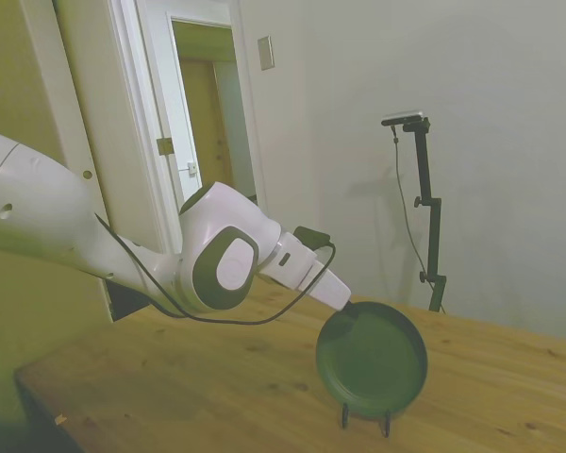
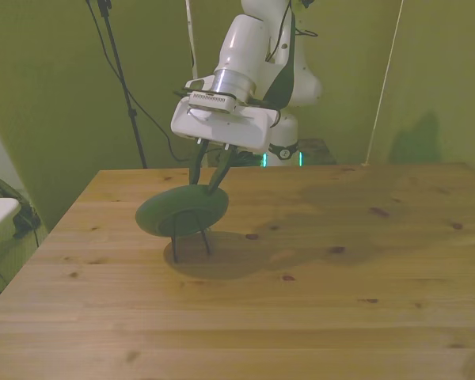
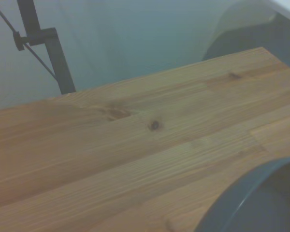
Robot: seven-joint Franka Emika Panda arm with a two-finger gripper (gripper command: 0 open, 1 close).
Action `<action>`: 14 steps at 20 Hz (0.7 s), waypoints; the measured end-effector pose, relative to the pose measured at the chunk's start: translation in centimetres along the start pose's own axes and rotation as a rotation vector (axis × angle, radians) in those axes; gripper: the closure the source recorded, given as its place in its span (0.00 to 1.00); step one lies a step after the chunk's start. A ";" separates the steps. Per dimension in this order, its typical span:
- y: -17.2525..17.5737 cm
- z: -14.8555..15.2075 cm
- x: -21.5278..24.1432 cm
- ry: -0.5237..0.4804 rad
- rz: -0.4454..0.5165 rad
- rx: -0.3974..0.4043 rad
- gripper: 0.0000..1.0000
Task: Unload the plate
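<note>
Plate position: the dark green plate (image 1: 372, 360) is seen standing nearly upright on edge in a thin black wire stand (image 1: 364, 419), towards the front view's left half of the wooden table (image 2: 317, 293). Its lower rim is carried in the stand, whose legs are planted on the boards.

Plate facing: in the side view the hollow face is turned to that camera; in the front view the plate (image 2: 182, 211) is seen nearly edge-on and leaning, so the disc's plane is judged to run roughly along the line of the arm's reach.

Gripper position: the gripper (image 2: 207, 180) is placed above and to one side of the plate, at its upper rim, with the white hand angled down from the arm.

Gripper state: two dark fingers (image 2: 196, 170) are seen drawn near each other, reaching down to the top rim; they are judged to be pinched across it, though the contact itself is small in the pictures.

Wrist view: only a curved slice of the plate (image 3: 251, 203) is shown at the picture's edge, with bare boards beyond.

Deciding relation: the plate lies diagonally below the gripper and is seated downwards in the stand, so an upward lift, in the plate's own plane, is judged to be called for.

Risk: the light stand may be dragged or tipped if the rim catches.
</note>
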State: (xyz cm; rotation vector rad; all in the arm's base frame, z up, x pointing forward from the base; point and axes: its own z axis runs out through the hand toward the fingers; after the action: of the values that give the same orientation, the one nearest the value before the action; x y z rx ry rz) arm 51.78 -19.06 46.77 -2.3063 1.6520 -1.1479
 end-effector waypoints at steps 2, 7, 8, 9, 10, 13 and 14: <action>-0.1 0.0 0.0 0.002 0.000 0.005 1.00; -0.1 -0.1 0.0 0.003 0.000 0.009 1.00; -0.2 -0.1 0.0 0.004 0.000 0.011 1.00; -0.2 -0.1 0.0 0.004 0.000 0.012 1.00; -0.2 -0.2 0.0 0.004 0.000 0.012 1.00; -0.3 -0.3 0.0 0.006 0.000 0.015 1.00; -0.3 -0.4 0.0 0.007 0.000 0.017 1.00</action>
State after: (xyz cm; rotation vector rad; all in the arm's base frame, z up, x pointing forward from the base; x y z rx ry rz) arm 51.79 -18.82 47.25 -2.2949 1.6386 -1.1666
